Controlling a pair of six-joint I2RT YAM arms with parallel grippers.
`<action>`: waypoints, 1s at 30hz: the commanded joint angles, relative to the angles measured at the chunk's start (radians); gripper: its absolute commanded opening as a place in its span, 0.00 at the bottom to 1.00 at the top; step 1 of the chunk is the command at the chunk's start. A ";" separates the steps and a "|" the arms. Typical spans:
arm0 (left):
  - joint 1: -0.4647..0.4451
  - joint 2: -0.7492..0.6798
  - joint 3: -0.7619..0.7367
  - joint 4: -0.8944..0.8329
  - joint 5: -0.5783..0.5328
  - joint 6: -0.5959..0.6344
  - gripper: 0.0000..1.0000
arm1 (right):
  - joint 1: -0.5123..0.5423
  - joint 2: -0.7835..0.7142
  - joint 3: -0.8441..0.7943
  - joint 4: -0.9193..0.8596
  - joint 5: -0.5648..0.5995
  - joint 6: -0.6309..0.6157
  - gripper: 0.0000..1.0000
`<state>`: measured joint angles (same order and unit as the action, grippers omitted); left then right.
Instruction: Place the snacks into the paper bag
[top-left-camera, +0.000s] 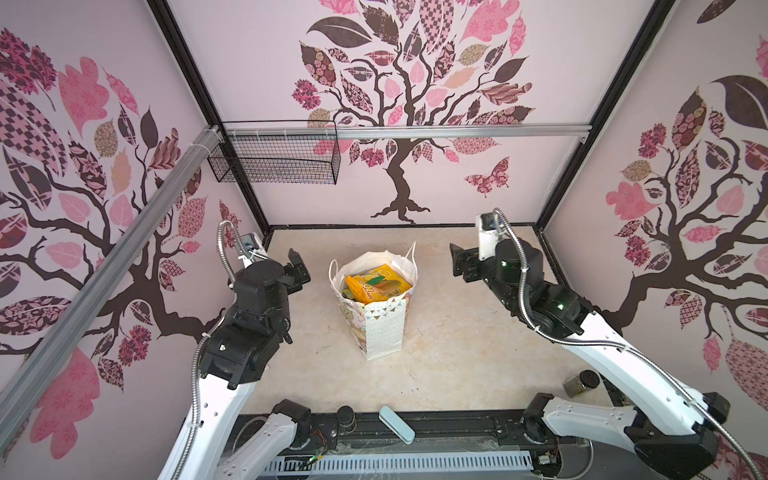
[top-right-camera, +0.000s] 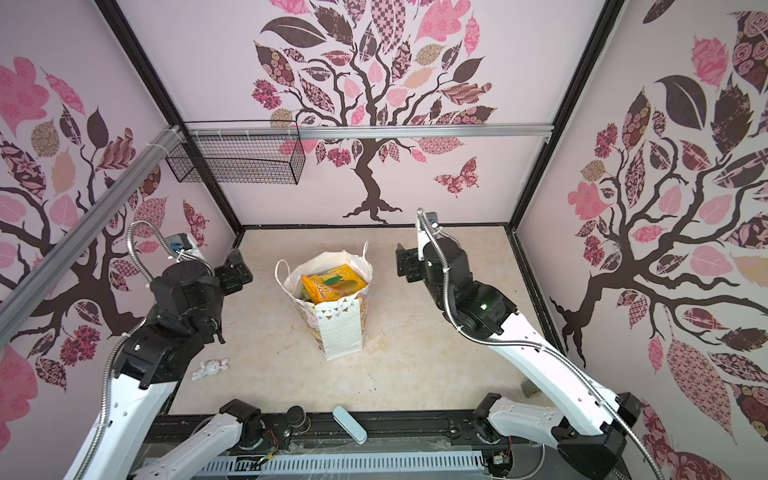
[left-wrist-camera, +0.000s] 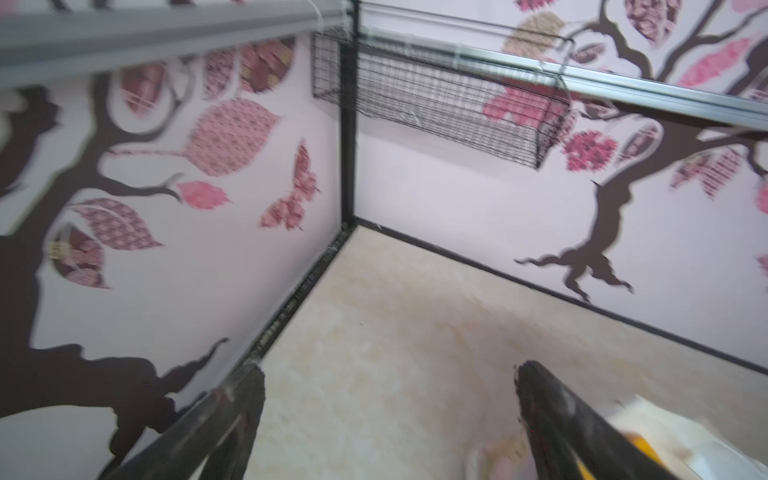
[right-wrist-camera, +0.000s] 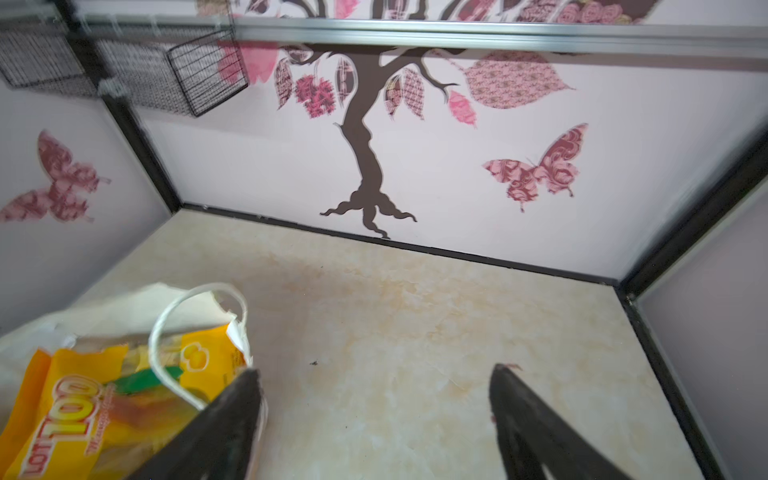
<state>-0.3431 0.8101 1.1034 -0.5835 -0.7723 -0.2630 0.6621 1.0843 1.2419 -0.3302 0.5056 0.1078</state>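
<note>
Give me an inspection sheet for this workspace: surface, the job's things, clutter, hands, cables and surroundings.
Surface: beige marbled table; no loose packets seen on it.
Job's things: paper bag upright mid-table, mouth open; snacks inside, a yellow one topmost.
Clutter: pale blue case on the front rail; glass jar at the right front edge; small white toy by the left arm.
Hands: left hand open, holding nothing; right hand open, holding nothing; one on each side of the bag.
Cables: metal-sheathed cable along each arm, none caught on the bag.
Surroundings: tree-print walls; black wire basket hung at the back.
</note>
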 joint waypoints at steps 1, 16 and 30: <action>0.052 0.030 -0.308 0.365 -0.216 0.112 0.98 | -0.287 -0.079 -0.261 0.109 0.004 0.100 1.00; 0.324 0.461 -0.731 1.168 0.312 0.167 0.98 | -0.637 0.155 -1.040 1.251 -0.247 0.049 1.00; 0.342 0.738 -0.738 1.462 0.618 0.228 0.96 | -0.634 0.506 -1.056 1.734 -0.339 -0.037 1.00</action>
<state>-0.0051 1.4620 0.3771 0.7013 -0.2646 -0.0540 0.0242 1.5055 0.1734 1.2251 0.1715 0.1024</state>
